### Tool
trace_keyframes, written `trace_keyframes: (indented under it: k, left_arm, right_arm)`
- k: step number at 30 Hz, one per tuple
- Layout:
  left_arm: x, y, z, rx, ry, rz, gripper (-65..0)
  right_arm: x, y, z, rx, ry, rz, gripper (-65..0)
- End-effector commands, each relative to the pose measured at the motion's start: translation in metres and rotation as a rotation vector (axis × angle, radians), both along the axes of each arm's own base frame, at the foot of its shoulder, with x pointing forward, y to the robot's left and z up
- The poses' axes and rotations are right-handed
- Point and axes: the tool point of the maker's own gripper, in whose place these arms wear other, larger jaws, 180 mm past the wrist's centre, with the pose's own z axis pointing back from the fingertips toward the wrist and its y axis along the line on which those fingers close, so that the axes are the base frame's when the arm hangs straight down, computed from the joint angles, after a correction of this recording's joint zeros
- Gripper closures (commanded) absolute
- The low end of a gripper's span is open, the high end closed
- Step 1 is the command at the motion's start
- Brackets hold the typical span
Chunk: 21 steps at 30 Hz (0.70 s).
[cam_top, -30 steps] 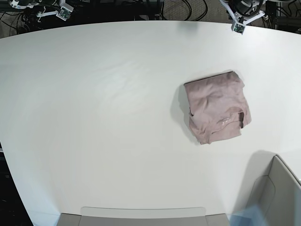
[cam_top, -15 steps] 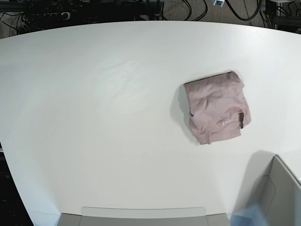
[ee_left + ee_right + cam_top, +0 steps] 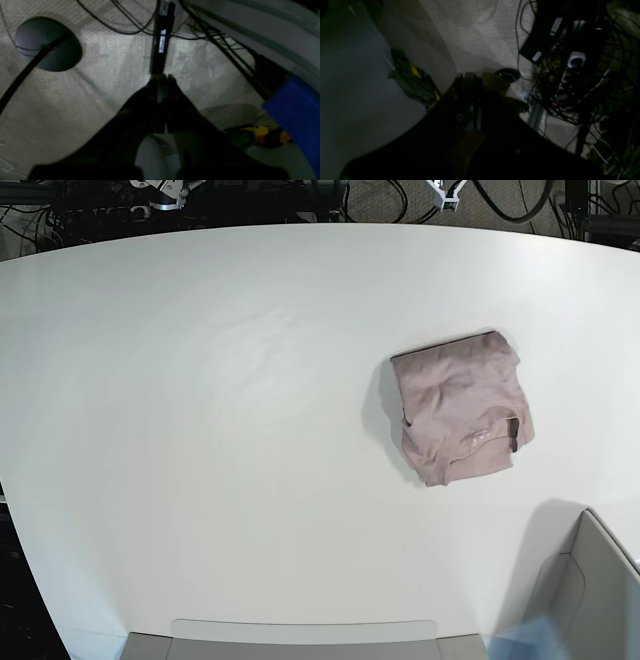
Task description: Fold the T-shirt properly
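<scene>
- Distance is what matters for you now: the T-shirt (image 3: 461, 407) lies on the right half of the bench (image 3: 220, 430), around the middle of its depth, while both arms are drawn back past the far edge, well apart from it
- Your left end effector (image 3: 160, 85) is pressed shut on nothing; its wrist view shows only carpet, cables and a blue bin (image 3: 297, 110) off the bench
- Your right end effector (image 3: 467, 80) is likewise shut and empty, looking down at floor and a tangle of cables (image 3: 570, 75)
- In the base view only small bits of arm hardware show at the far edge; the left arm, on that view's right, is judged the nearer to the cloth
- The shirt reads as a compact, roughly square bundle, a little skewed, with no clear long axis
- Its surface is dusty mauve-pink, softly wrinkled, with the neck opening showing near the near-right corner and a loose lip at the near edge
- Judged from this, the fold looks finished or nearly so; any touch-up would mean reaching away from you, out over the bench
</scene>
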Motion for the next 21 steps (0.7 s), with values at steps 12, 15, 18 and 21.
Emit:
trace_keyframes:
  k: [12, 15, 18, 21]
  left_arm:
    - [0.008, -0.033, -0.008, -0.062, 0.017, 0.046, 0.0]
    - [0.016, -0.049, -0.009, -0.088, 0.008, 0.053, 0.0]
    - [0.017, -0.062, -0.009, -0.107, 0.007, 0.059, 0.0]
    - [0.028, -0.063, -0.01, -0.109, -0.011, 0.063, 0.0]
  right_arm:
    - [-0.013, -0.01, -0.005, -0.024, 0.078, 0.165, 0.0]
    - [-0.019, -0.011, -0.004, -0.022, 0.092, 0.186, 0.0]
    - [-0.026, -0.015, -0.002, -0.024, 0.112, 0.222, 0.0]
    - [-0.031, -0.021, -0.004, -0.055, 0.132, 0.225, 0.0]
